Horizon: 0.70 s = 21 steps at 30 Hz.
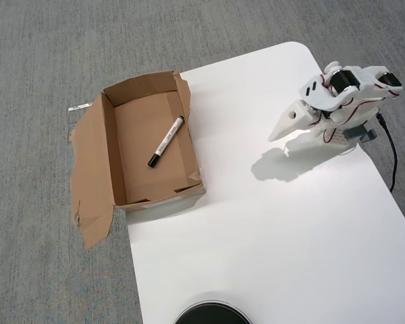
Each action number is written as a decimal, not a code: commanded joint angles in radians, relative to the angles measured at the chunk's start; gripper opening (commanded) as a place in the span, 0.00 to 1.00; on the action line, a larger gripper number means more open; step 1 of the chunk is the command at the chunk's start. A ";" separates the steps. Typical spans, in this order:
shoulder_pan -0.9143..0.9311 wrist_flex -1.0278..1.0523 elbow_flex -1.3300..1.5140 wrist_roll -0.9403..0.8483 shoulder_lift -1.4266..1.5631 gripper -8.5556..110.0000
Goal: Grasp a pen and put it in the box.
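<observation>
So in the overhead view the pen (167,141) was already found lying flat on the floor of the box (109,145), angled diagonally, with its black cap pointing toward the lower left and the small dark tip toward the upper right. It was seen resting free, nothing touching it. The box, brown cardboard with ragged torn flaps, was parked at the left edge of the white table (270,229), with one big flap splayed out over the grey carpet (40,61) on the left side. The gripper (278,133) was spotted well apart from the box, over by the table's right edge, folded in near the arm's base and pointing down-left, with a shadow thrown on the tabletop just below it. The jaws looked pressed together into one pointed tip, nothing held between them. A black cable (390,152) was seen trailing off the right edge, and a dark round object (211,314) was partly cut off at the bottom.
</observation>
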 commanded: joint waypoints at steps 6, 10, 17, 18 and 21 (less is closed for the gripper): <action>0.007 -0.017 0.130 0.010 0.067 0.07; 0.008 -0.017 0.193 0.010 0.069 0.07; 0.007 -0.012 0.254 0.012 0.075 0.07; 0.008 -0.011 0.254 0.012 0.075 0.07; 0.012 -0.009 0.254 0.012 0.075 0.07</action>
